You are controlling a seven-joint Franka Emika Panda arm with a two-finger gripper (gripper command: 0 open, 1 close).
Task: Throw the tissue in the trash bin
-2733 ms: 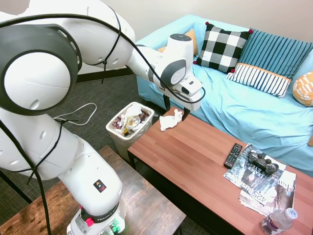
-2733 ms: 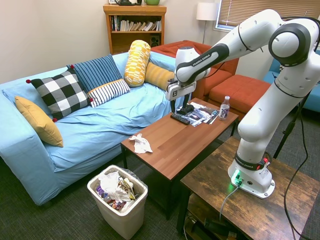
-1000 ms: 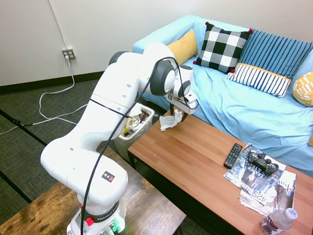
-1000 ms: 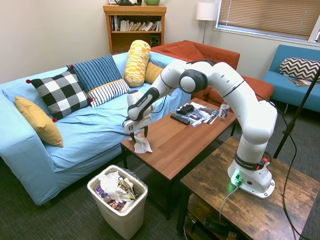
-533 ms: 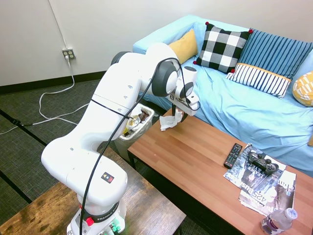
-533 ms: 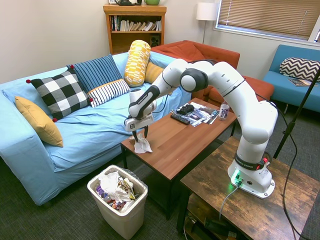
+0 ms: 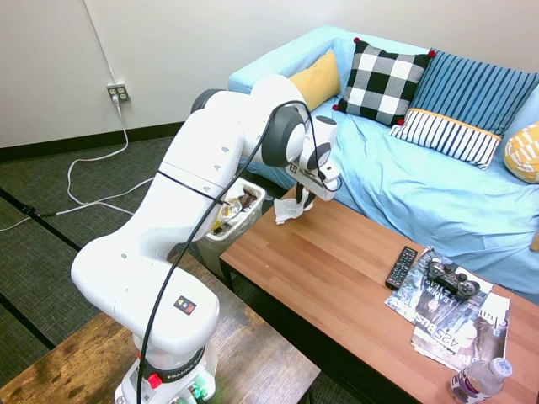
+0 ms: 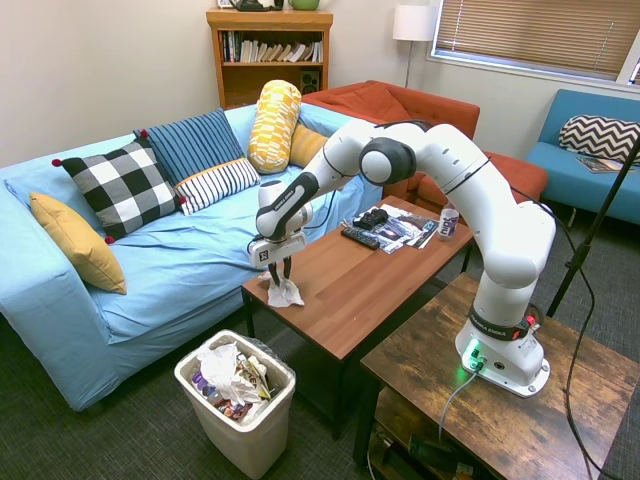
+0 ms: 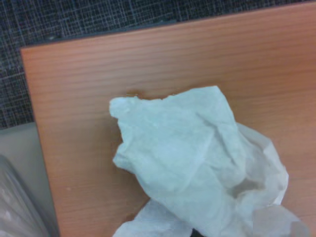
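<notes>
Tissue [image 9: 197,168] fills the wrist view, a crumpled white wad resting on the reddish-brown worktop [image 9: 148,64], right by its corner, with dark carpet past the edge. From the second exterior view, the pincer [image 8: 279,281] is clamped on the top of the tissue [image 8: 283,293], whose lower folds rest on the worktop [image 8: 370,285] surface. The first exterior view agrees: pincer [image 7: 302,199] pinching the tissue [image 7: 288,210] at the worktop [image 7: 354,278] end nearest the bin.

Down on the floor, just off that end, stands the trash bin [image 8: 236,400], white, lined with a bag, stuffed with wrappers and paper; in the first exterior view the trash bin [image 7: 226,217] is partly hidden behind the arm.

Further along the worktop, well apart from the action: a black remote [image 7: 401,268], a game controller [image 7: 451,279] resting on black-and-white magazines [image 7: 459,320], and a water bottle [image 7: 478,380] at the far corner.

Behind it all, the blue sofa [image 8: 200,250] carries a checked cushion [image 8: 118,189], a mustard cushion [image 8: 76,239], striped pillows [image 8: 205,150] and a yellow patterned bolster [image 8: 273,124]. A bookshelf [image 8: 269,50] stands against the back wall.
</notes>
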